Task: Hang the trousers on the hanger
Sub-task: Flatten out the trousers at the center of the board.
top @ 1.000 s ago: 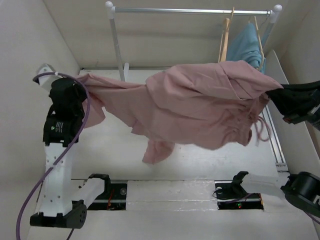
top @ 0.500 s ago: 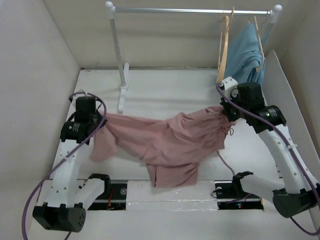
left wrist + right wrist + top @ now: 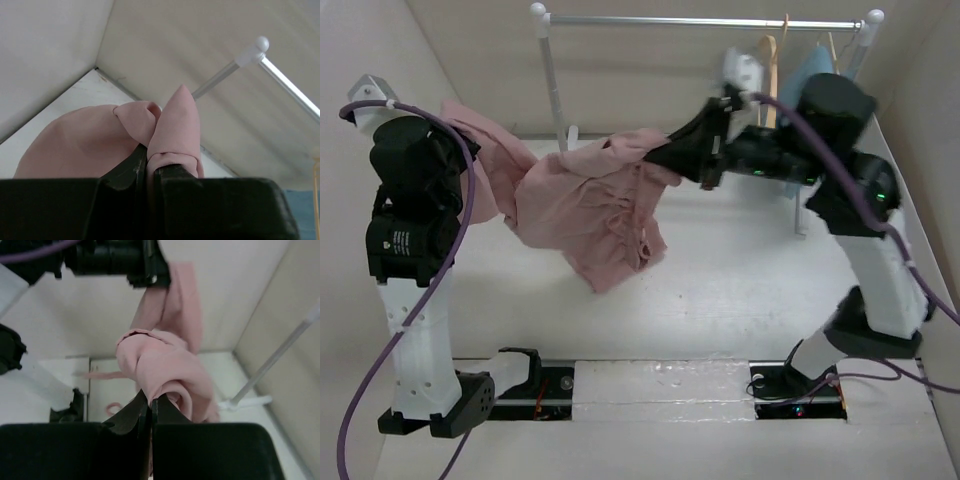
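The dusty-pink trousers (image 3: pixel 585 205) hang bunched in the air between my two grippers, over the back left of the table. My left gripper (image 3: pixel 455 130) is raised high at the left and shut on one end of the trousers (image 3: pixel 170 130). My right gripper (image 3: pixel 665 155) reaches left from the right arm and is shut on the other end (image 3: pixel 160 370). The pale tan hanger (image 3: pixel 770 70) hangs on the rail at the back right, behind the right arm and apart from the trousers.
A white clothes rail (image 3: pixel 700 22) on a stand (image 3: pixel 552 90) spans the back. A light-blue garment (image 3: pixel 802 75) on a second hanger hangs at its right end. Walls close in at the left and right. The left arm (image 3: pixel 115 260) shows in the right wrist view.
The trousers have moved toward the back left. The right gripper has swung left, bunching the cloth; the left gripper has risen.
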